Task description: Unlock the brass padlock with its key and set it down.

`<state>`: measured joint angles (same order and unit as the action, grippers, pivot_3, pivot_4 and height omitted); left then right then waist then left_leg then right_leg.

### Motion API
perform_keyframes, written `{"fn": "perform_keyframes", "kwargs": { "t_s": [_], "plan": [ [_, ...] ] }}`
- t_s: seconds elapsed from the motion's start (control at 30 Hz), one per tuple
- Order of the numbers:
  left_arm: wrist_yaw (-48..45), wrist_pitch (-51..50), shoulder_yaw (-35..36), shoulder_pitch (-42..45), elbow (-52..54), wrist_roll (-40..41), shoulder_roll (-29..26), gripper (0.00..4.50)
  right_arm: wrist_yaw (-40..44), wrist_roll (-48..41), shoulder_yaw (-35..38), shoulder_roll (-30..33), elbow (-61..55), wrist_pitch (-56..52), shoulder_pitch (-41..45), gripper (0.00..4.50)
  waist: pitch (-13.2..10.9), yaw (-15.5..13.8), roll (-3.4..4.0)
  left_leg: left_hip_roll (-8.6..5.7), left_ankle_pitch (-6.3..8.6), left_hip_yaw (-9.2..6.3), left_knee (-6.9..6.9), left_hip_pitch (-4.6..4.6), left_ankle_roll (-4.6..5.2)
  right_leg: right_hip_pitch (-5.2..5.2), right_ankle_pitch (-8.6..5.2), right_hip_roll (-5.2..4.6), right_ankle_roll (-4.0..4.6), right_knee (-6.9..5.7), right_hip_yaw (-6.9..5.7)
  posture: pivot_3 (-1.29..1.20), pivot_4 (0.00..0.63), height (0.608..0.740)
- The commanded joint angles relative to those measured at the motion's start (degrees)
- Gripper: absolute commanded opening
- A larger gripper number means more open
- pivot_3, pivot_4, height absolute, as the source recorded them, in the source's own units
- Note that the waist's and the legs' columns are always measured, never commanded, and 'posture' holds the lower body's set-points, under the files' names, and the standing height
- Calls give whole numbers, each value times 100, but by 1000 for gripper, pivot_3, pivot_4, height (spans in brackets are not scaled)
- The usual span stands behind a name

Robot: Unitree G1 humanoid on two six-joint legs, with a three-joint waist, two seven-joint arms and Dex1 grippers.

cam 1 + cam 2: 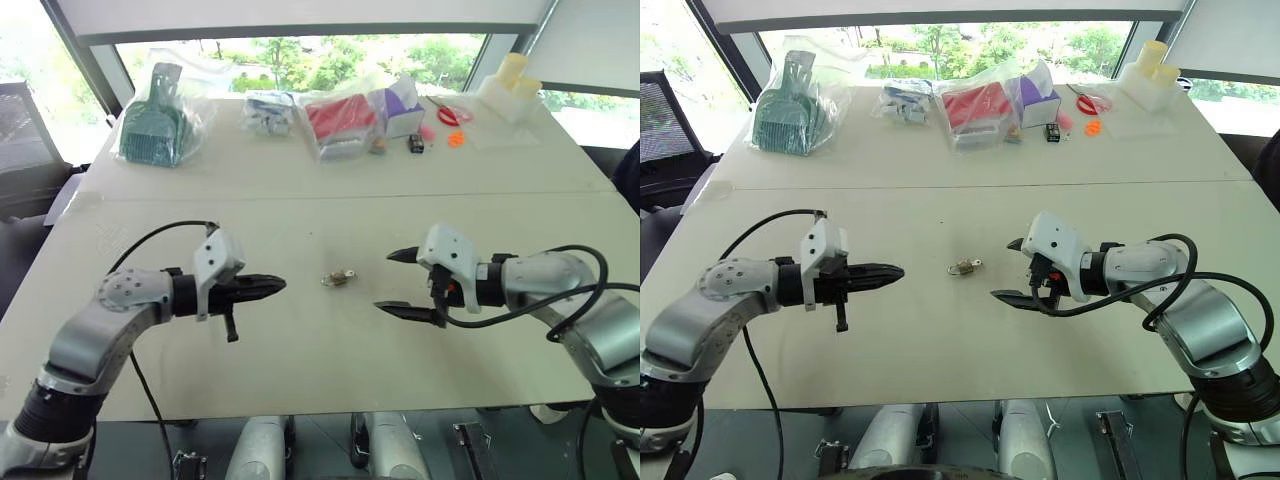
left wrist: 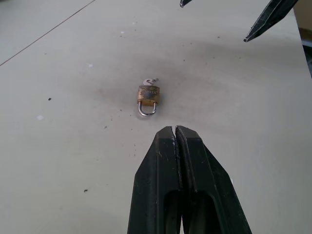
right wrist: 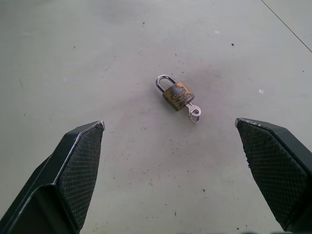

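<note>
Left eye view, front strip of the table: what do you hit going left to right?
left gripper, shut, tips pointing inward → brass padlock lying on the table with its key in it → right gripper, open, tips pointing inward.

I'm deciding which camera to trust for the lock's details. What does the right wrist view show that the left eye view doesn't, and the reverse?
Right wrist view alone: the key in the base of the brass padlock, its silvery shackle seated in the body, and the textured pads of the open right gripper.

Left eye view alone: both arms, the shut left gripper, and bagged goods along the far edge of the table.

Both: the padlock lying free on the table, between the grippers, untouched.
</note>
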<state>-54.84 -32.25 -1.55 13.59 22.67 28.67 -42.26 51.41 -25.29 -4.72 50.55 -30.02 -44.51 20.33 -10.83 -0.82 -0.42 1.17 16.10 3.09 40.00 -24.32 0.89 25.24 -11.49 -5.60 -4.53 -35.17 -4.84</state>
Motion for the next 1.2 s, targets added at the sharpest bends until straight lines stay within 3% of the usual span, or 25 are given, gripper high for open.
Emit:
{"fn": "perform_keyframes", "kwargs": {
  "t_s": [0.03, 0.23, 0.57, 0.6, 0.87, 1.2],
  "plan": [
    [30, 188, -79, -12, 81, -106, 66, 0, -9, 16, 92, 25, -78, 89, 78, 4480, 0, 2, 0, 0, 0, 0, 0, 0, 0, 0, 0, 0, 0, 0, 0, 0, 150, 740],
    [137, 629, -429, 75, -191, -551, 382, 0, -85, 40, 154, 27, -125, 65, 36, 4480, 0, -4, 0, -1, 0, 1, 1, 0, 0, -1, 0, 0, 0, 0, 0, 0, 150, 740],
    [614, 1784, -1218, 550, -1382, -1651, 1422, 4330, -294, 45, 197, 0, -208, 41, -32, 4500, 1, -6, -1, -16, 0, 0, 2, 0, 1, -3, 7, 0, -11, 0, 1, 0, 150, 740],
    [643, 1912, -1275, 595, -1557, -1752, 1518, 4459, -314, 41, 203, 1, -220, 35, -43, 4500, 1, -4, -1, -17, 0, 0, 2, 1, 1, -3, 10, 0, -17, -2, 1, 0, 150, 740],
    [849, 2748, -1588, 965, -3009, -2333, 2207, 4459, -507, 58, 284, 19, -355, 12, -207, 4500, 2, -5, -1, -18, 0, -1, 4, 0, 2, -4, 12, -1, -20, -2, 0, 0, 150, 740],
    [867, 3518, -1625, 1385, -4296, -2666, 2521, 4459, -711, 7, 310, -6, -557, -112, -309, 4500, 4, -123, -1, -12, 0, -5, 9, 14, 2, -18, 11, -5, -15, -4, 0, 0, 150, 740]
  ]
}}
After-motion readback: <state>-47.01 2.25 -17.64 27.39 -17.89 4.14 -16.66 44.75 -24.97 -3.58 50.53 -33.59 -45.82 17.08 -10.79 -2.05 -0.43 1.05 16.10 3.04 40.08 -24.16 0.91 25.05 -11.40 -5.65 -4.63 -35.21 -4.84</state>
